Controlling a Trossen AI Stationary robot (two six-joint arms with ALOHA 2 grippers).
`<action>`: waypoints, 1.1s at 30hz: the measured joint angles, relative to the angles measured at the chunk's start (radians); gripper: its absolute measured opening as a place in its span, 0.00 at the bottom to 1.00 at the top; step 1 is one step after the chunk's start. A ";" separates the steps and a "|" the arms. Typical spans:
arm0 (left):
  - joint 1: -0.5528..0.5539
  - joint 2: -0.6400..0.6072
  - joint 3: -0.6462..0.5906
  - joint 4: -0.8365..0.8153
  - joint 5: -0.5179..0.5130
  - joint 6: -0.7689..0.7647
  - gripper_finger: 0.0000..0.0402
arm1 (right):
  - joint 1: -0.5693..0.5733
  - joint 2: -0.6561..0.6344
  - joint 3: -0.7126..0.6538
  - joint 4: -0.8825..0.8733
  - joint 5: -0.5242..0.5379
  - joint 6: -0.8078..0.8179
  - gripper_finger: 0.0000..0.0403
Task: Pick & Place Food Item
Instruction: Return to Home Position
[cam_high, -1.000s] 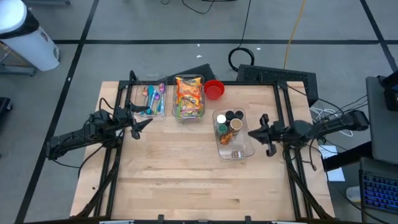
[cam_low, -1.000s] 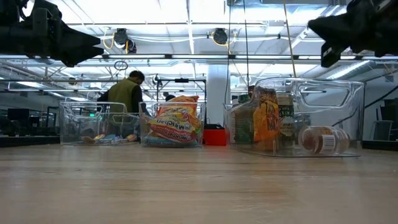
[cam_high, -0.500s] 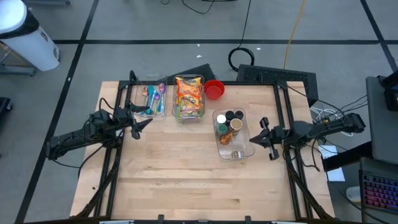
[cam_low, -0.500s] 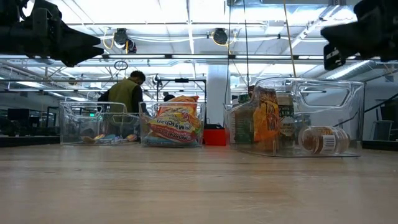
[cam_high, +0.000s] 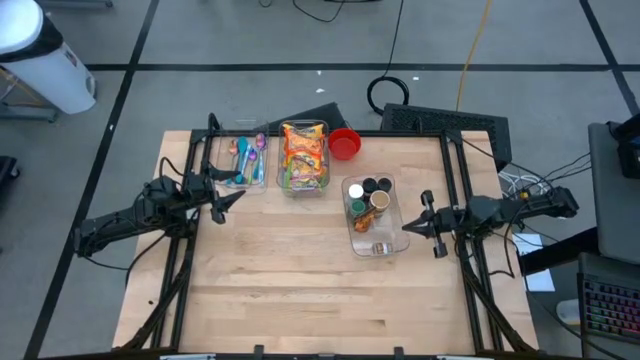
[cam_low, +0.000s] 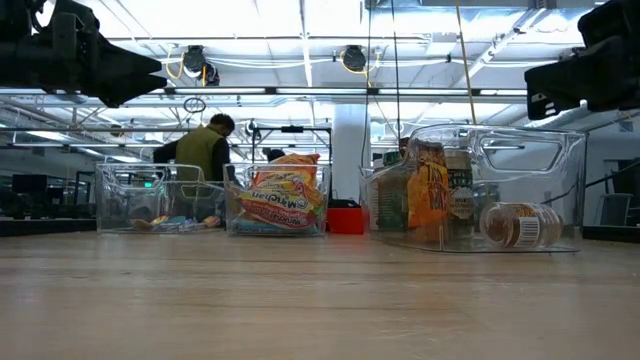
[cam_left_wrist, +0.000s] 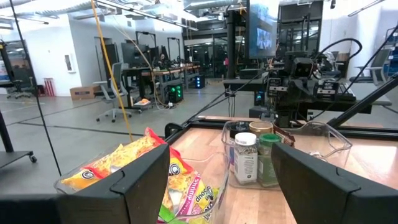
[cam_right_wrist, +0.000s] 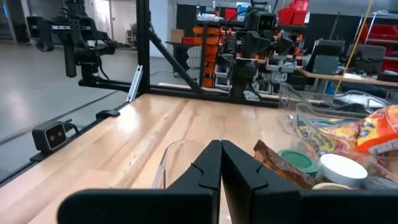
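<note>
Three clear bins stand on the wooden table (cam_high: 300, 290). The far-left one (cam_high: 245, 160) holds coloured utensils. The middle one (cam_high: 304, 157) holds orange snack bags (cam_left_wrist: 143, 168). The right one (cam_high: 372, 215) holds spice jars (cam_left_wrist: 245, 158) and a jar lying on its side (cam_low: 515, 225). My left gripper (cam_high: 225, 197) hovers open near the utensil bin, high above the table (cam_low: 130, 70). My right gripper (cam_high: 408, 228) is shut and level, just right of the jar bin and above its rim (cam_right_wrist: 221, 168). Nothing is between either gripper's fingers.
A red bowl (cam_high: 344, 143) sits at the table's far edge beside the snack bin. The near half of the table is bare wood. Black frame rails run along the left and right edges. A person (cam_low: 200, 150) stands in the room beyond the table.
My right gripper has sunk a little and shifted toward the table's near edge beside the jar bin, rolling and tipping until it points level. It stays shut. The bins and their contents have not moved.
</note>
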 joint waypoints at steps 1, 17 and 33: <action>0.000 0.000 0.000 0.000 0.000 0.000 0.70 | 0.000 0.000 0.000 -0.002 0.001 0.007 0.00; 0.000 0.000 0.000 0.000 0.000 0.000 0.70 | 0.000 0.017 0.000 -0.008 0.002 0.115 0.00; 0.000 0.000 0.000 0.000 0.000 0.000 0.70 | 0.000 0.017 -0.001 -0.008 0.002 0.112 0.01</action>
